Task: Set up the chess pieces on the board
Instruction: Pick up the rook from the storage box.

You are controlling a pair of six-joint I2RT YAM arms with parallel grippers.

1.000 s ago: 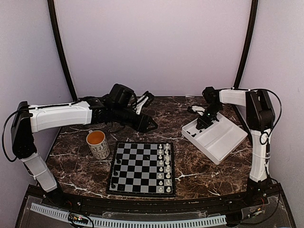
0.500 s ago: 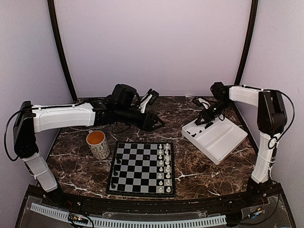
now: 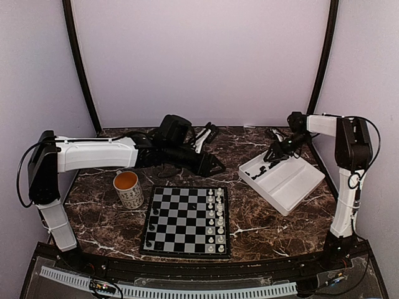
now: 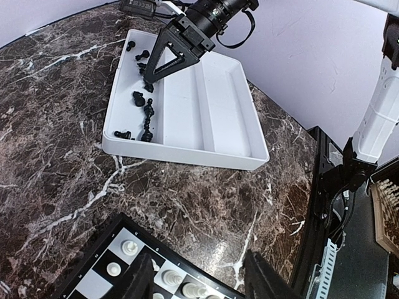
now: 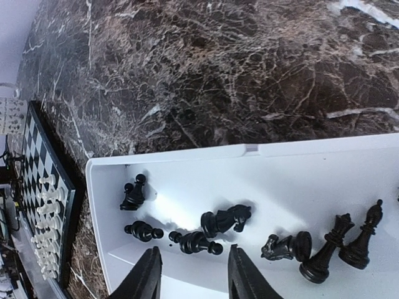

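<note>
The black chess pieces lie tumbled in an outer compartment of the white tray, well apart from the board. Overhead they are mere specks beside the right gripper. The right wrist view separates them, with one cut off at the frame edge. Dark dots on the board's left column may be more black pieces. White chess pieces fill its right columns. The right gripper's jaws stand part open over the heap, clasping nothing. The left gripper hovers half open and empty above the board's edge.
</note>
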